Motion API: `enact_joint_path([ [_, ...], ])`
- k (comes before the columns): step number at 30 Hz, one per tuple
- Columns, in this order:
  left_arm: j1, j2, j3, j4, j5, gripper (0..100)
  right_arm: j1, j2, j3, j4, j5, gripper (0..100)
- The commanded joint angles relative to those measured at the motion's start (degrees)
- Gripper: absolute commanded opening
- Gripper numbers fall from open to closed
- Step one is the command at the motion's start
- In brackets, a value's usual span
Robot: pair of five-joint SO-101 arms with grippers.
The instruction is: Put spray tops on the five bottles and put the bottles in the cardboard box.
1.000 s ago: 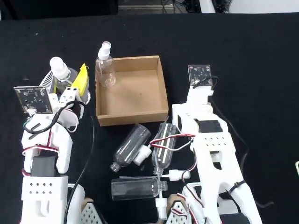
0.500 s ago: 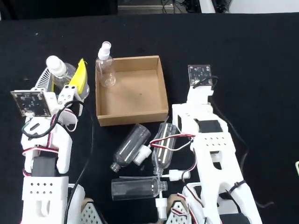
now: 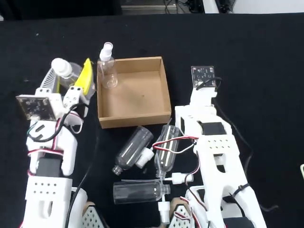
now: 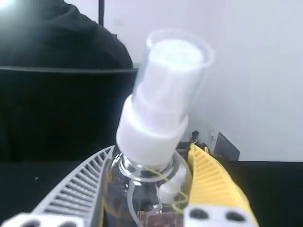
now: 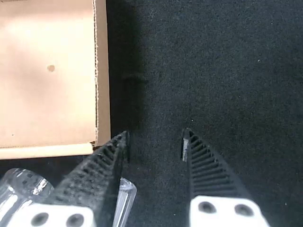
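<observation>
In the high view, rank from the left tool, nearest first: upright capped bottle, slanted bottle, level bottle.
1. Upright capped bottle, by the cardboard box corner.
2. Slanted bottle, just before the box.
3. Level bottle, lowest in view.

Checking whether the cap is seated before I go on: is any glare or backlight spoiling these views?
Left wrist view: the white spray top stands against a bright wall, so its clear upper edge washes out; reflections streak the held bottle. High view: even light, only glints on the loose clear bottles. Right wrist view: no glare; a faint shadow beside the cardboard box.
</observation>
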Motion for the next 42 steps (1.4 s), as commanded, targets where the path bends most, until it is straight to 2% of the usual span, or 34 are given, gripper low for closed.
enact_joint_path([
  [1, 2.51, 7.82, -1.71, -5.1, 0.7, 3, 0.26, -1.1, -0.22, -1.41, 0.62, 16.3],
  [4, 2.51, 12.31, -2.77, -5.71, 1.14, 3, 2.37, -1.1, -0.48, -1.41, 0.62, 16.3],
  [7, 2.59, 13.1, -3.47, -5.54, 5.01, 3, 3.69, -1.27, -0.57, -2.46, 0.62, 16.3],
  [14, 8.57, 16.79, -3.82, -6.15, 6.59, 3, 6.68, -1.1, -0.48, -4.57, 0.35, 16.3],
  [22, 7.34, 31.82, -5.23, -20.66, 6.59, 3, 8.0, -1.27, -0.57, -4.66, 0.18, 16.3],
  [32, 6.99, 44.22, -5.67, -31.47, 6.51, 3, 7.65, -1.27, -0.66, -4.66, 0.18, 16.3],
  [36, 6.9, 48.53, -5.76, -32.09, 2.64, 3, 7.65, -1.27, -0.66, -4.66, 0.18, 16.3],
  [42, 6.9, 54.51, -5.67, -41.32, 2.2, 3, 7.65, -1.36, -0.66, -4.66, 0.18, 16.3],
])
